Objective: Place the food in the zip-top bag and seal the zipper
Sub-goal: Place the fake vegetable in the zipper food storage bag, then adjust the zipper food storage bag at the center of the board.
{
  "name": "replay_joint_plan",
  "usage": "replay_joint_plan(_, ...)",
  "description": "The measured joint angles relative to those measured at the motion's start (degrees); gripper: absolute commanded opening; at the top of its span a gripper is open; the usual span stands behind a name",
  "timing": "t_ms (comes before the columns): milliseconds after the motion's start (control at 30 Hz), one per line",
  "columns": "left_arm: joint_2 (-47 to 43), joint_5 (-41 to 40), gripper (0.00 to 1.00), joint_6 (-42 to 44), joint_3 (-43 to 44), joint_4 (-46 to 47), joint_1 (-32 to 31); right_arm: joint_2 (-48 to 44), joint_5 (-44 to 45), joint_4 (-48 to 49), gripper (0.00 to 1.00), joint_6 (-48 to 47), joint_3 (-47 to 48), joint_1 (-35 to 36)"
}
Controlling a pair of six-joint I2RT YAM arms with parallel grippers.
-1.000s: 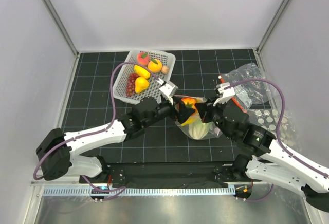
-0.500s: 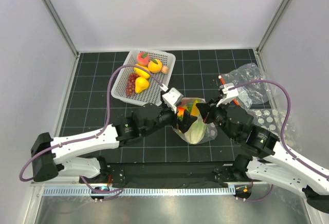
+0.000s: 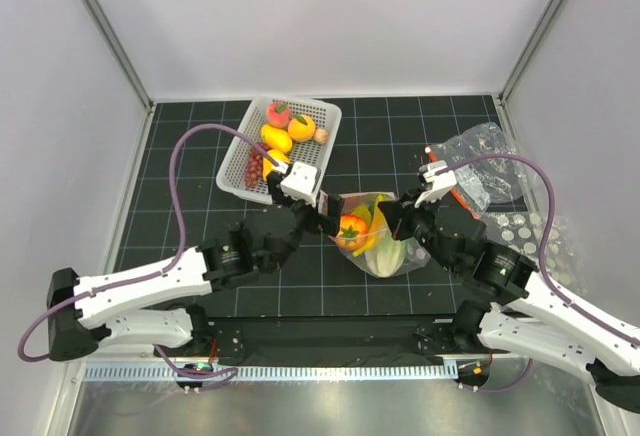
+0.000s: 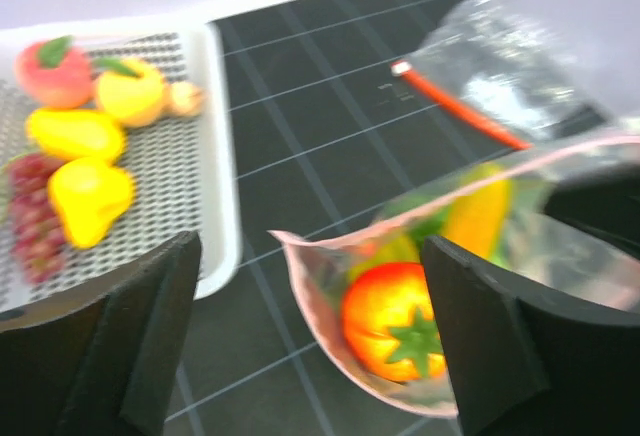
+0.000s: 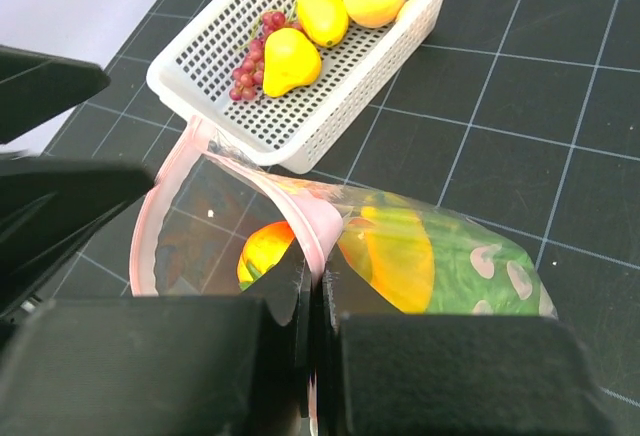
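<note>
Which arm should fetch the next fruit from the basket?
The left. The left fingers are open and empty, close to the basket, while the right fingers are shut on the rim of the bag, holding its mouth open.

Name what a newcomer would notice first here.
The zip-top bag lies at mat centre, mouth gaping, with an orange-red fruit and yellow pieces inside. The right gripper pinches its pinkish rim, while the left gripper stands wide open at the mouth. Behind, a white basket holds bright toy fruit.
</note>
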Motion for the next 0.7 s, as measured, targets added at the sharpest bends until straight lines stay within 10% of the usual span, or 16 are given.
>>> replay_joint_plan(267,9.4,-4.17,0.76,0.96,4.52,-5.11,3.1,0.61,-1.49,0.22,0.01,-0.83,0.0,0.0)
replay_joint_plan(467,12.52,-0.13,0.2,-0.35,5.31,-6.4,8.98,2.54,-5.49,1.14,0.02,-2.34,0.07,0.0)
replay_joint_plan(533,12.9,0.87,0.0,-1.18,5.31,-6.56,10.86,4.57,-7.96,1.31,0.18,-3.04,0.66,0.0)
replay_joint_plan(700,12.13,0.52,0.0,-1.84,4.24,-6.23,14.4,8.55,-15.61,2.01,0.63,-5.27,1.88,0.0)
